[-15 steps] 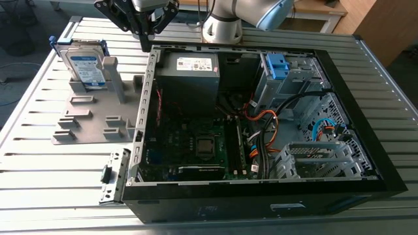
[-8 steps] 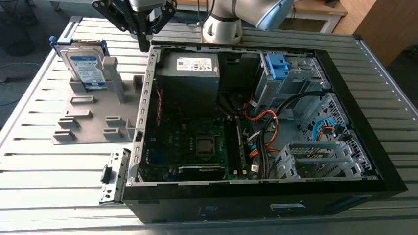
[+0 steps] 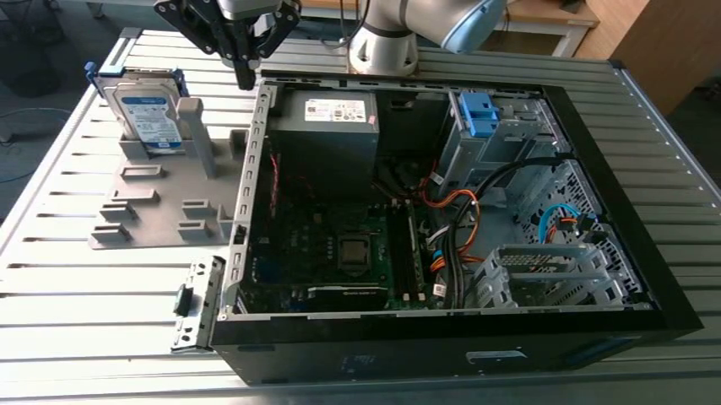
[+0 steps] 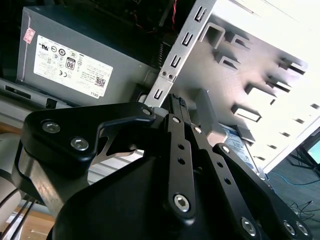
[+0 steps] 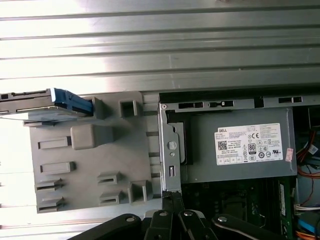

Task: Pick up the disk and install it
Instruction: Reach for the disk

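Gripper (image 3: 243, 80): it hangs above the rim of the open computer case (image 3: 451, 354), near the power supply (image 3: 327, 126).
Jaws: pressed together, with nothing held.
Disk (image 3: 152, 114): it stands upright in the grey holder (image 3: 158, 194), at the exterior view's left of the case and apart from the gripper.
Surface (image 3: 101, 287): ribbed metal, it carries the holder and the case.

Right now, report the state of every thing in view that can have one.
disk: upright in the grey holder, ungripped.
computer case: lying flat, side panel off, open.
power supply: mounted inside the computer case.
gripper: jaws shut, empty, above the computer case's edge.
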Controlling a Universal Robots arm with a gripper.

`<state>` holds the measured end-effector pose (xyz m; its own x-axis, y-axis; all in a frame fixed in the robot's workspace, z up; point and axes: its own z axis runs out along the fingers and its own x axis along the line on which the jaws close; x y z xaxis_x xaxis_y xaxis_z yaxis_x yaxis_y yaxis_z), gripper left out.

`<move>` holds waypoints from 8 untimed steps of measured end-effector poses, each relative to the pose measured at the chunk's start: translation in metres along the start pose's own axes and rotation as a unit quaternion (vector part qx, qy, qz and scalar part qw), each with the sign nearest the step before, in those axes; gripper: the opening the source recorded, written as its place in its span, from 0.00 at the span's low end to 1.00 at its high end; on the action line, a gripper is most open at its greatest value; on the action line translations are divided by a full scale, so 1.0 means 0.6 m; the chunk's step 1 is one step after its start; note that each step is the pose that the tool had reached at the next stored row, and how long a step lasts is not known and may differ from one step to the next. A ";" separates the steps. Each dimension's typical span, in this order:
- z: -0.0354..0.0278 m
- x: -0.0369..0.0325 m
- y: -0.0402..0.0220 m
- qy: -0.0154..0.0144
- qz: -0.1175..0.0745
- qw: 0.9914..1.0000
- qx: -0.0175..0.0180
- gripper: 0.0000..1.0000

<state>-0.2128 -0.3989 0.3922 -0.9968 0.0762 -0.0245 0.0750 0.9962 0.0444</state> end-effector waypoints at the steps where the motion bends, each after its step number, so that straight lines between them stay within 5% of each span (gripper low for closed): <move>1: 0.000 0.001 0.000 0.000 0.000 1.000 0.000 0.11; 8: 0.000 0.007 -0.001 0.000 0.000 1.000 0.000 0.11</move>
<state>-0.2168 -0.3990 0.3922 -0.9968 0.0762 -0.0245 0.0751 0.9962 0.0443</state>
